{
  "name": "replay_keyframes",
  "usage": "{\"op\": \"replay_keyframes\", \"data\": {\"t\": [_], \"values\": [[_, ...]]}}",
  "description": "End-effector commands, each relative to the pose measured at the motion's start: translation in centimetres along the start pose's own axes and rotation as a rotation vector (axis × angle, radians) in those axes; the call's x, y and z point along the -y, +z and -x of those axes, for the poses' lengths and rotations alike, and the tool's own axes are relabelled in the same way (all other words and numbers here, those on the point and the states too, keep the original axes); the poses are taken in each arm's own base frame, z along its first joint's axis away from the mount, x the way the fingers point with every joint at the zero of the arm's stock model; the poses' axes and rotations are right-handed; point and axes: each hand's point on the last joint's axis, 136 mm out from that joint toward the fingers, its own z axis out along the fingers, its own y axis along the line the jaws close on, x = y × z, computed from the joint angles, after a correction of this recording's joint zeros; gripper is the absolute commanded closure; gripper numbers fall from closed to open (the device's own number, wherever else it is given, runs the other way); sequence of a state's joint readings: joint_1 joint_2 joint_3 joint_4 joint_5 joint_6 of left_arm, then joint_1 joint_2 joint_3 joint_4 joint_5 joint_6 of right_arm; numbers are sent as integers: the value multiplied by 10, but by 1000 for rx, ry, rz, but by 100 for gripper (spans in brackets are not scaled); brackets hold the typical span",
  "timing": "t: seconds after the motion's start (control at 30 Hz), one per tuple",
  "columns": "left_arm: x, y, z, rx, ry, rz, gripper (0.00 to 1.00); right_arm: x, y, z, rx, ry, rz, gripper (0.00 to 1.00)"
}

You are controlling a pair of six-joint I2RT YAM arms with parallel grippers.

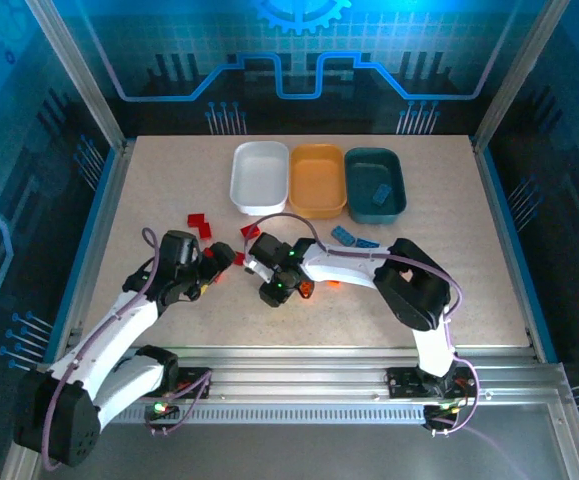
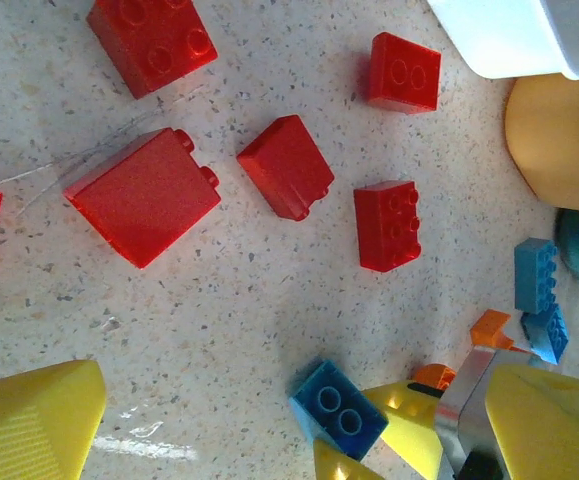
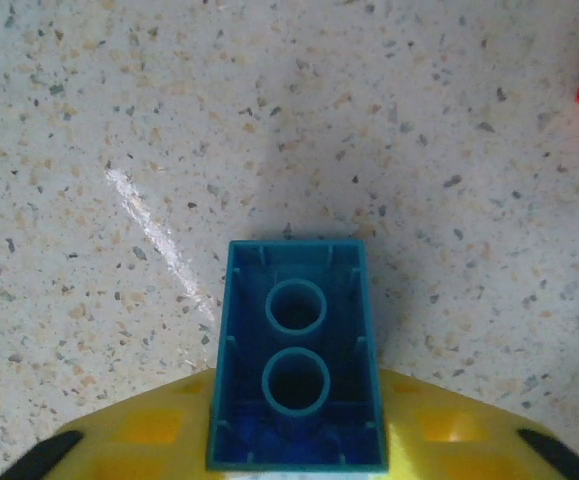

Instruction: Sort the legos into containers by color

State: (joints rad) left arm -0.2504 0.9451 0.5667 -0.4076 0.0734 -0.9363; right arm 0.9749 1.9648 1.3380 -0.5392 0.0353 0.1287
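a speckled beige table (image 1: 169, 210) sits inside a frame of slanted aluminium posts (image 1: 74, 70). blue-lit wall panels (image 1: 419, 50) carry circuit-line patterns and 1 gear motif (image 1: 302, 12). a slotted metal rail (image 1: 299, 385) runs along the near edge.

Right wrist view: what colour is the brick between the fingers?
Blue. The brick shows best in the right wrist view, its hollow underside facing the camera.

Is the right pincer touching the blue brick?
Touching. The right wrist view shows the blue brick seated in the right pincer, its yellow fingers tight against both sides, with no gap.
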Motion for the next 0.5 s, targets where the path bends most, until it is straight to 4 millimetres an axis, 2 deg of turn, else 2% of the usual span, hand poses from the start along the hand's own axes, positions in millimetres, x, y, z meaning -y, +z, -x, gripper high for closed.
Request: {"op": "replay_keyframes", "data": {"t": [0.0,0.13,0.17,0.23,0.33,0.4,0.47], "values": [[7,-2,1,-6,16,-34,1,7,-17,10,45,4,-46,72],[17,-2,3,-17,28,-60,1,27,-56,25,147,39,-97,75],[21,-2,2,-26,34,-80,1,38,-68,30,179,64,-118,74],[34,1,-3,-58,63,-131,1,73,-95,39,243,141,-176,74],[52,7,-13,-81,167,-124,1,145,-130,41,312,314,-306,74],[64,15,-24,-111,238,-103,1,200,-150,32,333,452,-426,74],[75,24,-34,-149,286,-95,1,250,-163,16,330,593,-495,73]]}}
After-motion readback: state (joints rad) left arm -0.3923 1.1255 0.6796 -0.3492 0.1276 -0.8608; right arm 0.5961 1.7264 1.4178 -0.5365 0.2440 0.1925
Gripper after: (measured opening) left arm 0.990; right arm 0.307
